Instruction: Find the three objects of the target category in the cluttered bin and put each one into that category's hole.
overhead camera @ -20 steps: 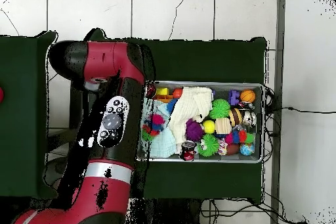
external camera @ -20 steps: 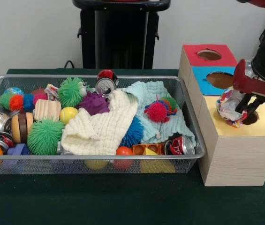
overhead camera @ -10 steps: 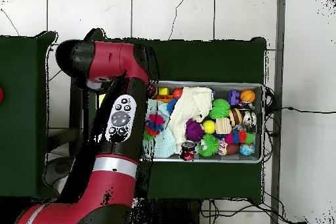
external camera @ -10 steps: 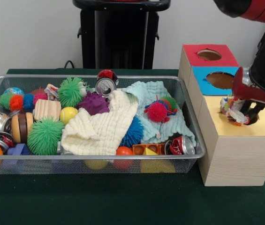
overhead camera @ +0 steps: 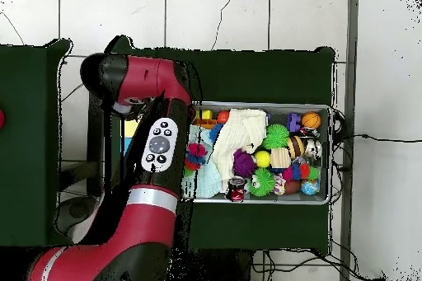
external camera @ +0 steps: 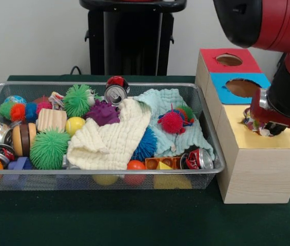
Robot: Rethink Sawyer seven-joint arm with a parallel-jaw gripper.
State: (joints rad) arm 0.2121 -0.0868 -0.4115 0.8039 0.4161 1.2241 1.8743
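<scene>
My gripper [external camera: 267,129] is down at the round hole in the yellow top [external camera: 268,142] of the pale wooden box at the right. It is shut on a crumpled white wad with coloured spots [external camera: 251,121]. Only the wad's left part shows beside the gripper, and the hole is almost fully covered. The wire mesh bin [external camera: 103,83] stands to the left, full of clutter. A small crumpled white piece with coloured marks [external camera: 56,98] lies at its back left. In the overhead view the arm [overhead camera: 157,142] hides the gripper and most of the boxes, and the bin [overhead camera: 332,154] shows to its right.
The blue-topped box [external camera: 221,84] and the red-topped box [external camera: 211,55] stand behind the yellow one. The bin holds cream [external camera: 111,138] and pale green [external camera: 168,102] cloths, spiky balls [external camera: 49,148], crushed cans [external camera: 115,94] and small toys. The robot's pedestal [external camera: 132,36] stands behind the bin.
The gripper has gone down onto the yellow box's hole with the wad. The wad has sunk from above the top to mostly out of sight. The arm's upper part has swung in.
</scene>
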